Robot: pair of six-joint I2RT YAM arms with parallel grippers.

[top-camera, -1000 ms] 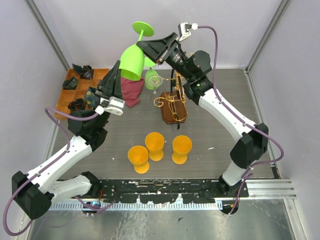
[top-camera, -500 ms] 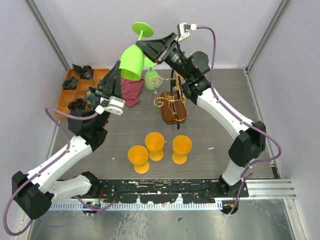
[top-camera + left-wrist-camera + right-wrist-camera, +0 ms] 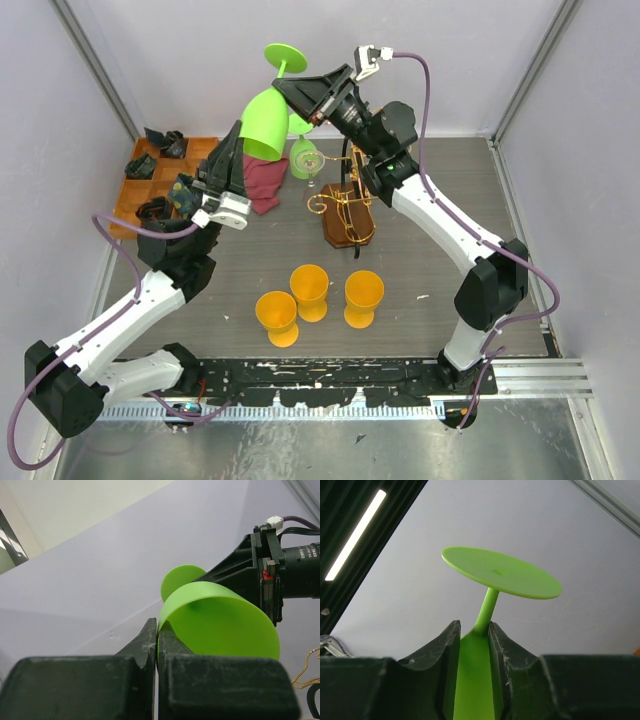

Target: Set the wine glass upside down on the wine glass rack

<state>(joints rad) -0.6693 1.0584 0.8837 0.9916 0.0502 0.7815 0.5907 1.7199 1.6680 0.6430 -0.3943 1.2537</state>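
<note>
Top external: wine glass (image 3: 263, 120) unmoved, left pincer (image 3: 239, 132) still clenched on its rim, right pincer (image 3: 283, 90) on its stem.

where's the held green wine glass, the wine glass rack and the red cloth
wine glass (image 3: 264, 122), top external view, side of its inverted bowl
wine glass rack (image 3: 335, 232), top external view, its brown wooden base
red cloth (image 3: 265, 185), top external view, middle of the fabric
</note>
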